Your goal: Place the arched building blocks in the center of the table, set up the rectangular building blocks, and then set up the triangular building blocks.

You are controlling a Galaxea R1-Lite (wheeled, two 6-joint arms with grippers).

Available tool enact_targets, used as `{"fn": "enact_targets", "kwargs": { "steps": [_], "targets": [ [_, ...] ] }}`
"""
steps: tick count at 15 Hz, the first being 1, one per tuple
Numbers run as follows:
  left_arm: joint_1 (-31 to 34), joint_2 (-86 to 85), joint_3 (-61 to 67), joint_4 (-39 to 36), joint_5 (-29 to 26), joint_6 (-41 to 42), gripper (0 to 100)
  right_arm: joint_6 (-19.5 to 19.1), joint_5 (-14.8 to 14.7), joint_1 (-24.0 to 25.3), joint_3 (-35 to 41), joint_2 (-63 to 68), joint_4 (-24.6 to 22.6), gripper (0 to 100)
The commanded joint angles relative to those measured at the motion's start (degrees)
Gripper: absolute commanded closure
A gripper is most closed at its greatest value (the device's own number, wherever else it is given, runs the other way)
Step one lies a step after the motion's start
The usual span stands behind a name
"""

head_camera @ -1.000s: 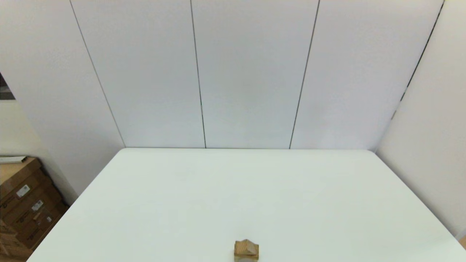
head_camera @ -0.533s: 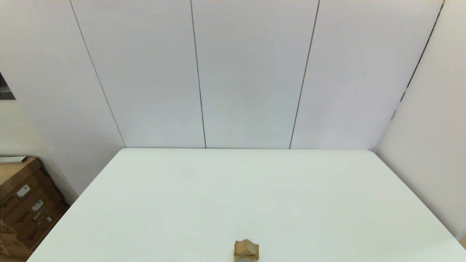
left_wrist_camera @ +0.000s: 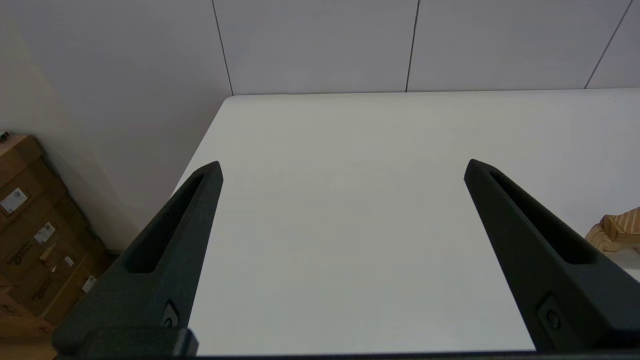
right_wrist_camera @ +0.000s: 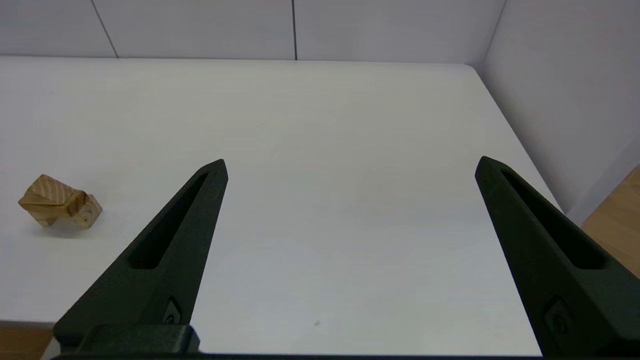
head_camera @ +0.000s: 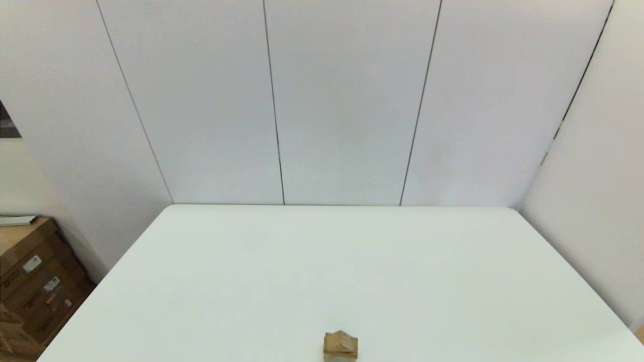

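Left to right, as you see it from the head camera. Brown cardboard boxes (head_camera: 35,281) stacked on the floor off the table's left edge. Large plain white tabletop with rounded corners (head_camera: 322,261) fills the middle.

Left gripper (left_wrist_camera: 342,167): parked at the table's near left, out of the head view; your wrist camera shows its two long black fingers (left_wrist_camera: 170,240) spread wide apart, nothing between them.

Wooden stack: sits at the near edge of the table, about centre. On top, the small tan peaked wooden wedge with visible grain (head_camera: 341,342). Under it, a pale light-tan wooden block with a curved hollow (right_wrist_camera: 82,210). You cannot tell from these views whether the darker flat slab is in the stack.

Right gripper (right_wrist_camera: 350,165): parked at the near right, likewise out of the head view; fingers spread wide, released, holding nothing. The stack lies well apart from it, toward the robot's left.
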Motion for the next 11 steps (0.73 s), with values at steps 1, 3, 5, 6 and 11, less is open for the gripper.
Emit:
{"fn": "enact_targets", "kwargs": {
  "steps": [1,3,5,6,11],
  "targets": [
    [0.0,0.1,0.0,0.0,0.0,0.0,0,-0.1,0.0,0.0,0.0,0.1,0.0,0],
    [0.0,0.1,0.0,0.1,0.0,0.0,0,0.1,-0.1,0.0,0.0,0.1,0.1,0],
    [0.0,0.1,0.0,0.0,0.0,0.0,0,0.1,-0.1,0.0,0.0,0.1,0.0,0],
    [0.0,0.1,0.0,0.1,0.0,0.0,0,0.1,-0.2,0.0,0.0,0.1,0.0,0],
    [0.0,0.1,0.0,0.1,0.0,0.0,0,0.1,-0.2,0.0,0.0,0.1,0.0,0]
  ]
}}
